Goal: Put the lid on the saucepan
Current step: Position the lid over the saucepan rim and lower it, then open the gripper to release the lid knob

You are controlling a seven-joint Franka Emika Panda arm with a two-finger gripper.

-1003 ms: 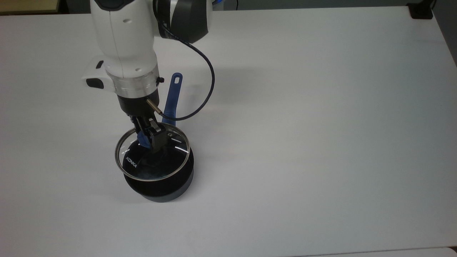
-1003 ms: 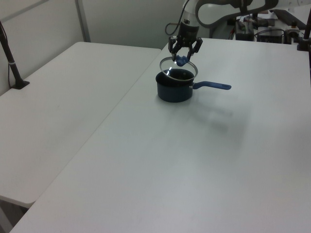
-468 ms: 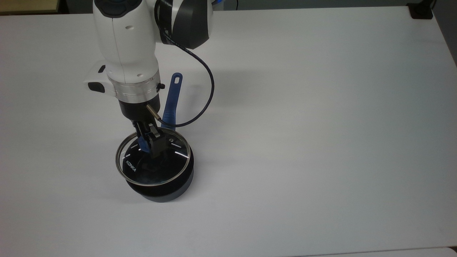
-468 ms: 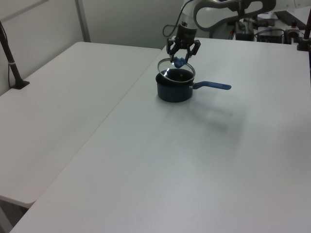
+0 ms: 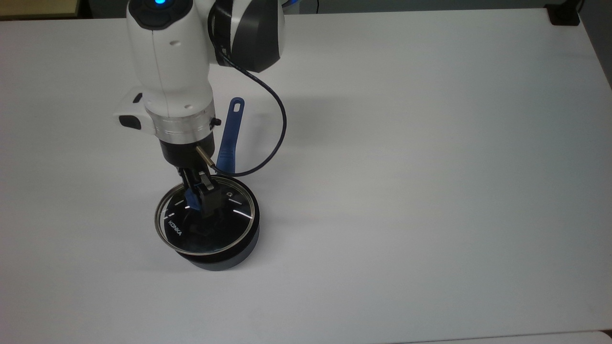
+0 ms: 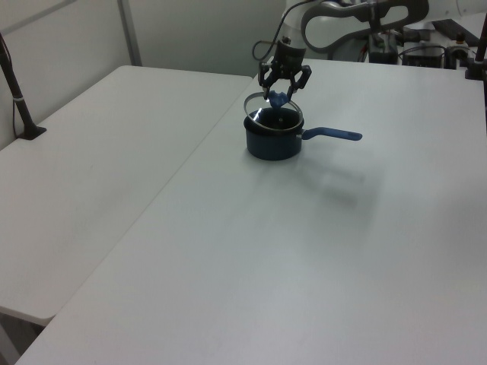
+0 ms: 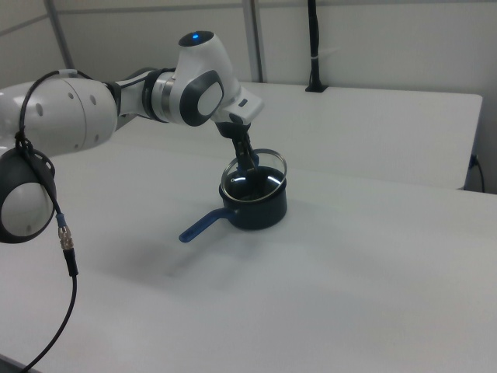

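Note:
The saucepan (image 5: 217,260) is a small black pan on the white table, its blue handle (image 5: 230,136) pointing toward the top view's upper edge. The lid (image 5: 221,232), clear glass with a metal rim and white "KONKA" lettering, hangs slightly tilted right over the pan's mouth, shifted a little to the top view's left. Whether its rim touches the pan I cannot tell. My gripper (image 5: 197,198) points down, shut on the lid's blue knob (image 5: 191,199). The left view has the gripper (image 6: 280,94) over the saucepan (image 6: 272,145); in the right view the gripper (image 7: 250,164) holds the lid (image 7: 254,176) above the saucepan (image 7: 262,214).
The white table (image 5: 430,167) stretches wide to the top view's right of the pan. A black cable (image 5: 282,114) loops from the arm's wrist beside the handle. A black post (image 6: 19,99) stands on the neighbouring table at the left view's left.
The gripper has come down with the lid, which sits lower and closer to the pan's rim than a second ago. The saucepan has stayed put.

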